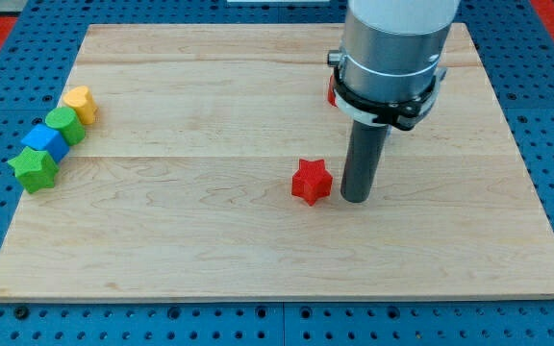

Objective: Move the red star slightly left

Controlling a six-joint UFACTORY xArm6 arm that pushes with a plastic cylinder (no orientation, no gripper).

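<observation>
The red star [311,181] lies on the wooden board [210,231], a little right of its middle. My tip [355,199] rests on the board just to the right of the red star, with a small gap between them. The dark rod rises from the tip into the arm's grey body at the view's top.
At the board's left edge a yellow block [81,103], a green round block [64,124], a blue block [44,141] and a green star [33,169] lie in a slanted row. Another red block [333,91] is mostly hidden behind the arm.
</observation>
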